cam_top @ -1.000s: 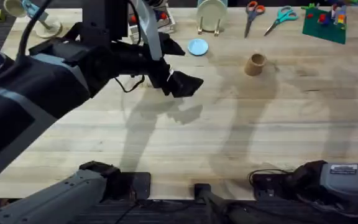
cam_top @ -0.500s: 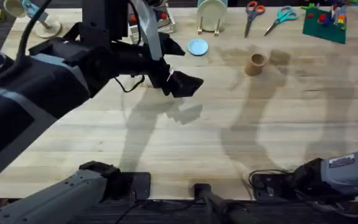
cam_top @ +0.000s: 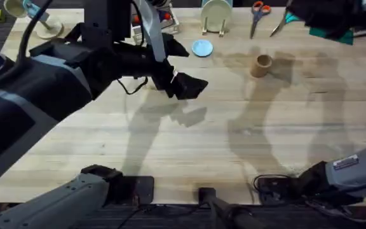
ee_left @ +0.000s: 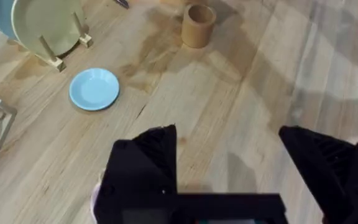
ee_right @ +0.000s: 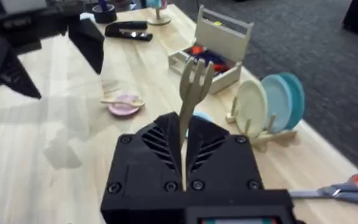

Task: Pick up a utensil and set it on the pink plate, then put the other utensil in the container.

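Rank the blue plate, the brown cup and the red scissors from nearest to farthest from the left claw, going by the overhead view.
1. Blue plate, just beyond the left claw.
2. Cup, off to its right.
3. Red scissors, by the table's far edge.

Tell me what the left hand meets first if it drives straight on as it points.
Probably bare table, short of the light blue plate and the container; nothing else sits in that line, though depth is unclear.
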Available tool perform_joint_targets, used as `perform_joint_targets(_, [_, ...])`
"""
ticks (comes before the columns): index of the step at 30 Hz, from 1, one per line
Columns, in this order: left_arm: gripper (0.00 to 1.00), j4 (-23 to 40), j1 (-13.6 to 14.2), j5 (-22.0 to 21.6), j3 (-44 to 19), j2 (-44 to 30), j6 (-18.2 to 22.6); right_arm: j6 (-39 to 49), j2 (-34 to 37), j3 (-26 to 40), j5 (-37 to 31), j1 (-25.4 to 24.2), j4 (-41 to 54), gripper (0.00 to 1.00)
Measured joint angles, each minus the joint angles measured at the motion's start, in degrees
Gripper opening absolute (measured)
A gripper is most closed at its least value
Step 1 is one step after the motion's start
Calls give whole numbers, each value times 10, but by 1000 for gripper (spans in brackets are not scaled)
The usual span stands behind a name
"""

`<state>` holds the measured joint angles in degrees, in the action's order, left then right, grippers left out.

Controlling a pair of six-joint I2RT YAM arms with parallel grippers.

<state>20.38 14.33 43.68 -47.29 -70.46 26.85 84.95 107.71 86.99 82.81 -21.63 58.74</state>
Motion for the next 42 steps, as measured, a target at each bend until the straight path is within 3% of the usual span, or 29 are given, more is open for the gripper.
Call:
perform_joint_targets(9, [995, 0, 0, 0, 0, 0, 0, 85, 6, -61, 5, 0, -18, 29])
perform_joint_targets(23, [995, 0, 0, 0, 0, 0, 0, 99, 113, -63, 8, 0, -65, 29])
perform_joint_targets(42, [995, 0, 0, 0, 0, 0, 0, 127, 204, -63, 5, 0, -82, 29])
